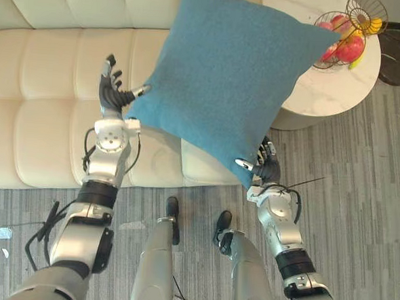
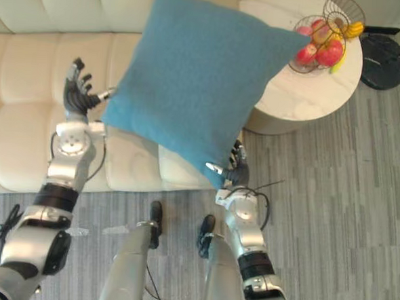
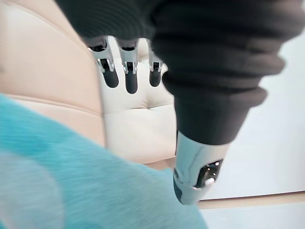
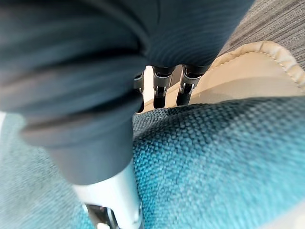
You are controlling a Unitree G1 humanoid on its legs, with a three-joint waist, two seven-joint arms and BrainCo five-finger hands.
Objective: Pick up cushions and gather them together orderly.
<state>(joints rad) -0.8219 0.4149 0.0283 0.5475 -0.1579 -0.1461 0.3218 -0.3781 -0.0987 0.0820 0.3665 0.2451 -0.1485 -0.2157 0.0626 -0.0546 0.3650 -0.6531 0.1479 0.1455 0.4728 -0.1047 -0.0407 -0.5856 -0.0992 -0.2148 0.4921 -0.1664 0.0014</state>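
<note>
The blue cushion (image 1: 225, 77) is held in the air, tilted so that one corner points down, above the front edge of the cream sofa (image 1: 40, 99); it touches neither the seat nor the floor (image 1: 360, 200). Its lowest corner sits in the open right hand (image 1: 267, 169), between the thumb (image 1: 242, 164) on the near face and the fingers behind the cloth; the right wrist view shows the weave running between thumb and fingers. At the cushion's left corner stands the left hand (image 1: 111, 97), fingers (image 1: 110, 70) straight and spread upward, clear of the cloth, with only the thumb (image 1: 140, 90) reaching across to touch the cushion's edge. Behind the cushion's right corner is a round white table (image 1: 332, 97), just beside the sofa's end; on it rests a wire basket (image 1: 361, 10) of fruit.
</note>
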